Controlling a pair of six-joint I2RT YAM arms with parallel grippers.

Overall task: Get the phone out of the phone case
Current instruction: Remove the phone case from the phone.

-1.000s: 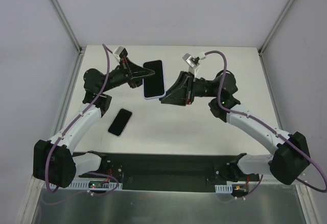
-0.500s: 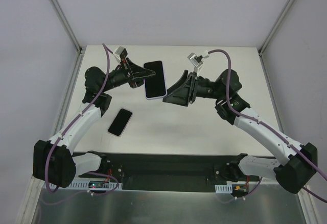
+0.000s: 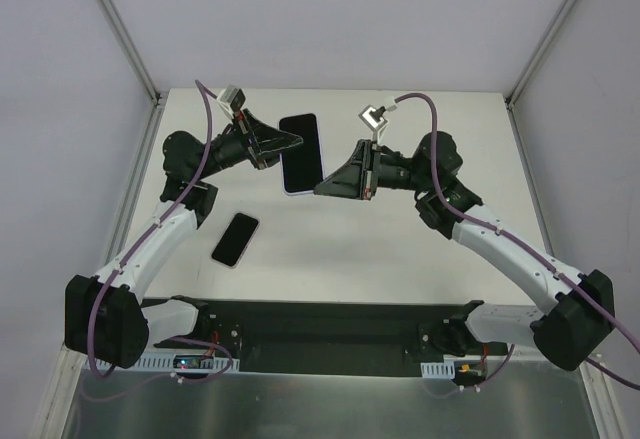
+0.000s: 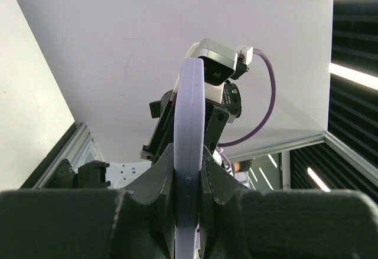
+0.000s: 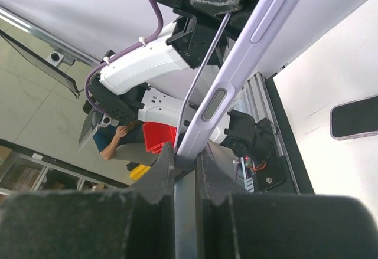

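Left gripper [image 3: 296,143] is clamped on the left edge of the lavender phone case [image 3: 292,192], held in the air at upper centre, with the phone [image 3: 301,151] inside it, screen up. Right gripper [image 3: 319,189] is pinched shut on its lower right corner. A second phone [image 3: 235,239] lies on the table [image 3: 380,249], lower left.

so the phone [image 3: 301,151], dark screen facing up, sits in its lavender case [image 4: 190,123], the pair tilted in mid-air above the bench [image 3: 350,249]
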